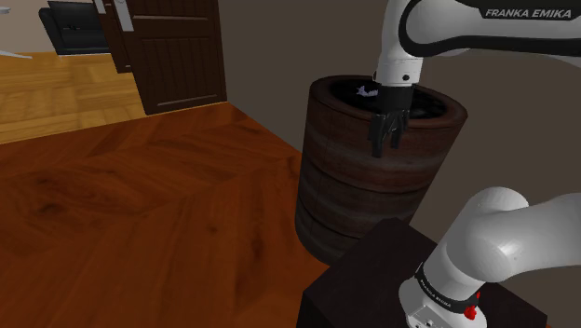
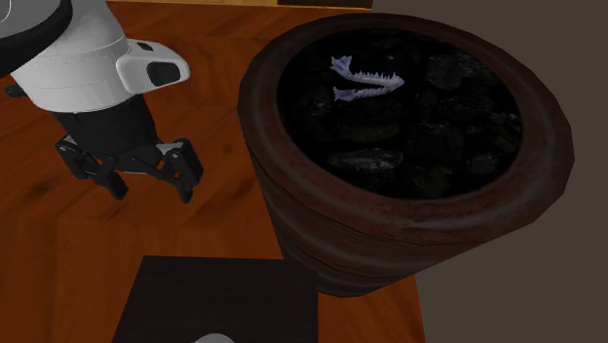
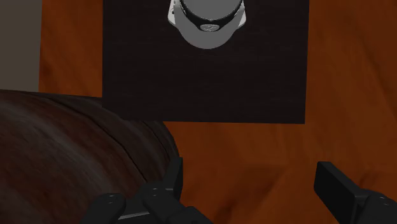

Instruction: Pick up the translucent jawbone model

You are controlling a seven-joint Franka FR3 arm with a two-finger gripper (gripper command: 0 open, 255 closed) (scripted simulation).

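The pale, translucent jawbone model (image 2: pixel 365 81) with small teeth lies on the dark top of a round, barrel-like wooden stand (image 2: pixel 390 219); in the shoulder view the jawbone (image 1: pixel 366 91) shows just behind the arm's wrist. My black gripper (image 2: pixel 151 180) hangs open and empty beside the barrel, off its rim on the second exterior view's left, well apart from the jawbone. In the shoulder view the gripper (image 1: pixel 387 135) points down in front of the barrel (image 1: pixel 372 177). The wrist view shows the gripper (image 3: pixel 254 184) over orange floor, its fingers wide apart, with the barrel's side (image 3: pixel 63 146) next to one finger.
The robot's dark box stand (image 3: pixel 203 70) sits on the wooden floor (image 1: pixel 140 205) close to the barrel, with the arm's base (image 3: pixel 207 22) on it. A dark panelled door (image 1: pixel 182 51) and a black chair (image 1: pixel 79 28) stand far back. A grey wall rises behind the barrel.
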